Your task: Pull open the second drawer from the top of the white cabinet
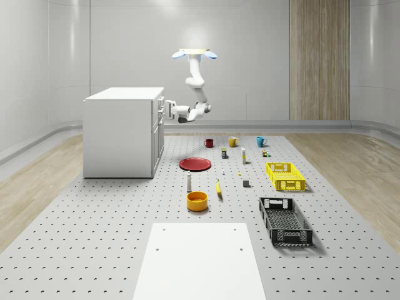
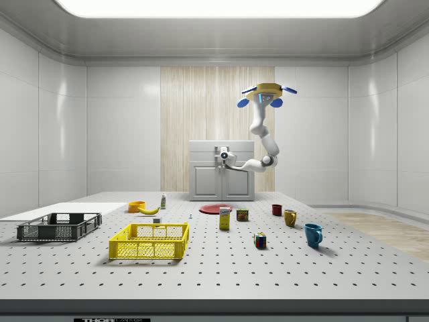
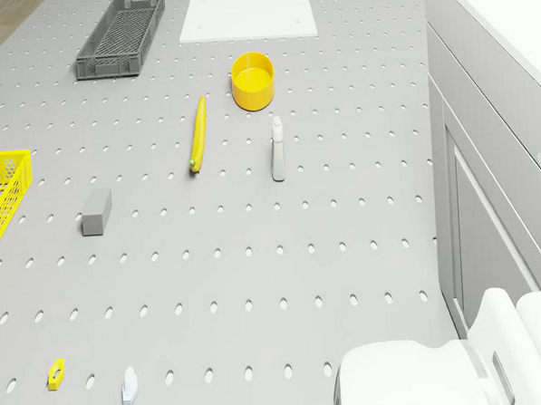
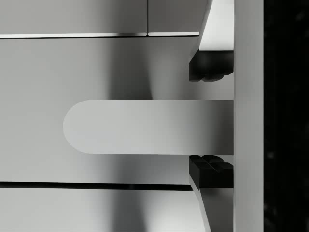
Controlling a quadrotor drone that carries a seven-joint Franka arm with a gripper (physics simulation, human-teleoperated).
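Note:
The white cabinet (image 1: 119,134) stands on the pegboard floor at the whole-scene view's left. The drone (image 1: 195,54) hovers in the air beside the cabinet's front, and its arm bends down toward the drawers. My gripper (image 1: 167,110) is at the upper part of the cabinet front (image 2: 221,181). In the wrist view a rounded white drawer handle (image 4: 145,126) runs between my two dark fingertips (image 4: 210,67). My gripper (image 4: 210,117) is open around it, one pad at the handle's edge and the other a little apart. Seams of the drawer front run above and below the handle.
On the floor in front of the cabinet lie a red plate (image 1: 195,164), a yellow bowl (image 1: 197,200), a banana (image 1: 219,188) and a small bottle (image 1: 189,182). Mugs (image 1: 232,142), a yellow crate (image 1: 285,176) and a black crate (image 1: 285,220) lie farther out. A white board (image 1: 200,259) is nearest.

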